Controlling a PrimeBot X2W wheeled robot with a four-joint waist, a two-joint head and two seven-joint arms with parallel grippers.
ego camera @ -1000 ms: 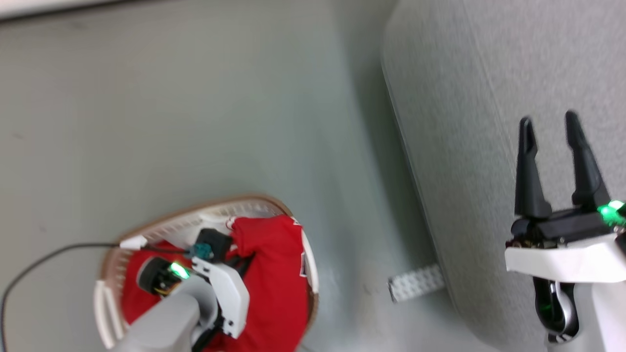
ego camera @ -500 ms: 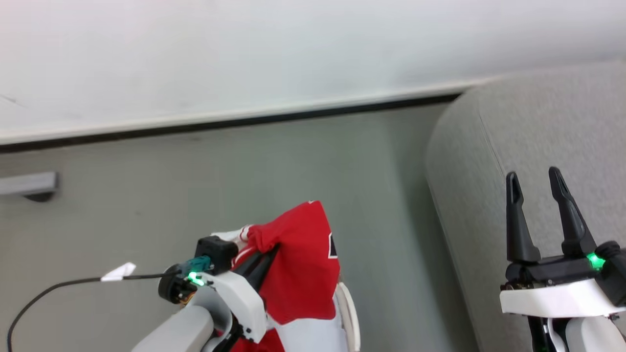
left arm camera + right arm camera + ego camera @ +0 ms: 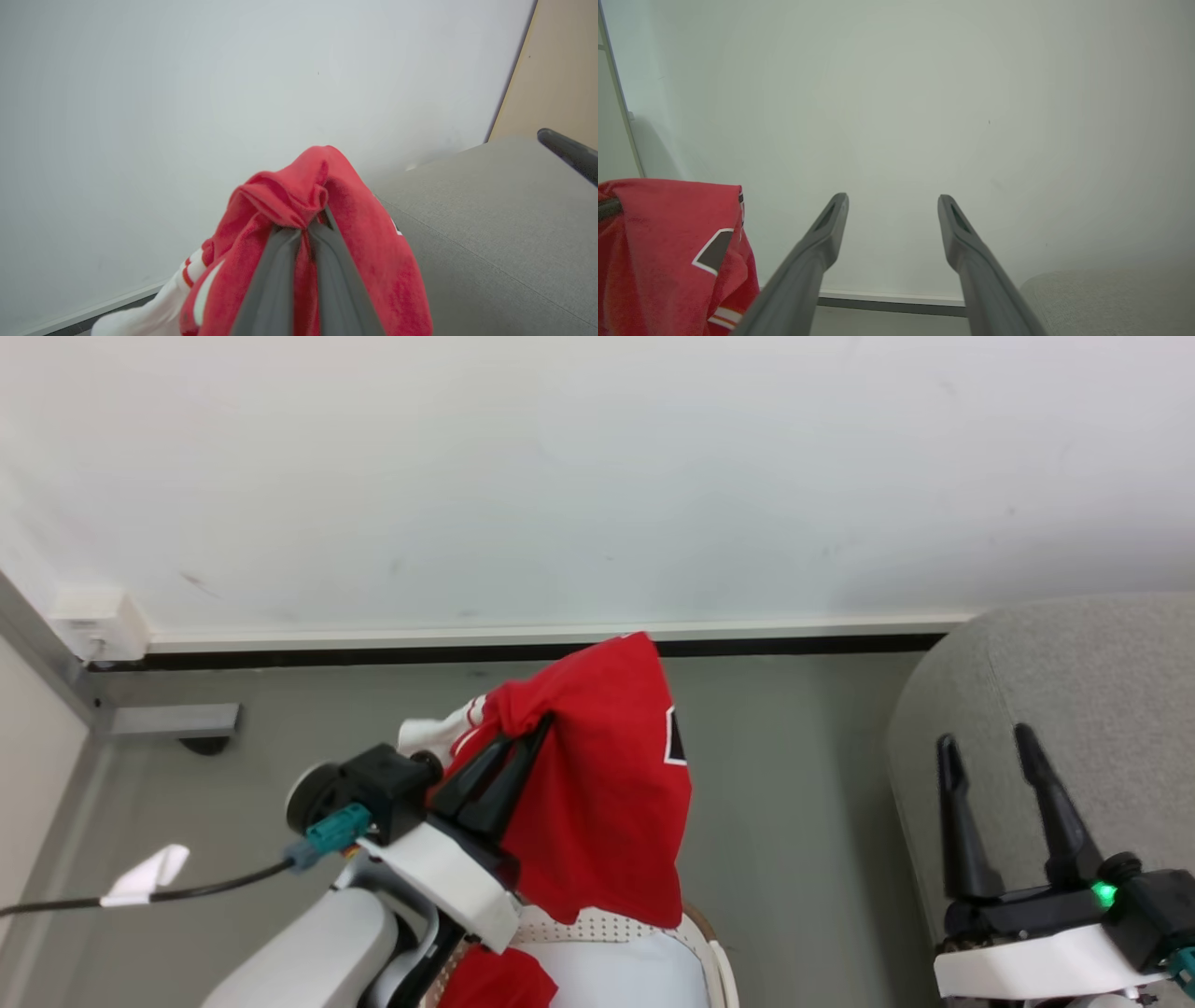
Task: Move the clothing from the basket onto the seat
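Observation:
A red garment (image 3: pixel 607 793) with white trim and a small black-and-white patch hangs in the air from my left gripper (image 3: pixel 534 733), which is shut on a bunched fold of it. The left wrist view has that clothing (image 3: pixel 289 196) pinched between the fingertips (image 3: pixel 275 275). Below it is the top of the cream basket (image 3: pixel 616 933), with another red piece (image 3: pixel 495 980) at its left. The grey seat (image 3: pixel 1074 681) rises at the right. My right gripper (image 3: pixel 985 739) stands open in front of the seat, holding nothing; its view shows the hanging clothing (image 3: pixel 668 252) at the left.
A white wall with a dark skirting strip (image 3: pixel 373 653) runs behind. Grey floor (image 3: pixel 794 784) lies between basket and seat. A black cable (image 3: pixel 187 887) with a white tag trails from my left wrist. A grey fitting (image 3: pixel 168 721) sits low on the wall at the left.
The head camera has tilted up, from floor and basket to the wall. My left gripper has lifted the red garment up out of the basket. The right gripper stays open.

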